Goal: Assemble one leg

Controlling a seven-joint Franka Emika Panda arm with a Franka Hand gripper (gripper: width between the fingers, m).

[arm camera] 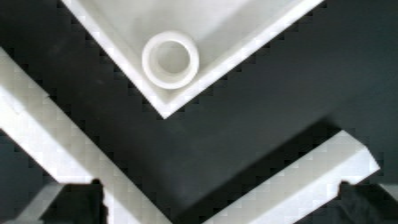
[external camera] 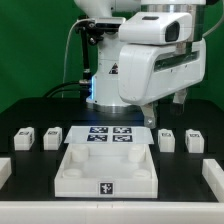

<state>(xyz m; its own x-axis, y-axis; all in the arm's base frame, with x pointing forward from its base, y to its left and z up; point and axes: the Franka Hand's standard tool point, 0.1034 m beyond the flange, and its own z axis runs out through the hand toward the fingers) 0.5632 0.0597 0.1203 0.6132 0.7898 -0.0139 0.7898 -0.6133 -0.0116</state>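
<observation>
Several small white legs with tags stand on the black table in the exterior view: two on the left (external camera: 24, 136) (external camera: 52, 135) and two on the right (external camera: 167, 138) (external camera: 194, 138). The large white tray-like piece (external camera: 72, 168) lies at the front centre. My gripper (external camera: 181, 99) hangs above the table nearer the front than the right legs, with both fingers in view. In the wrist view my gripper (arm camera: 214, 200) is open and empty, with dark fingertips (arm camera: 71, 200) at both sides. A tray corner with a round hole (arm camera: 169, 58) lies ahead. No leg shows in the wrist view.
The marker board (external camera: 110, 135) lies behind the tray-like piece. White pieces sit at the table's left edge (external camera: 4, 170) and right edge (external camera: 214, 176). White bands (arm camera: 54, 130) cross the wrist view over the dark table. The arm's base stands at the back.
</observation>
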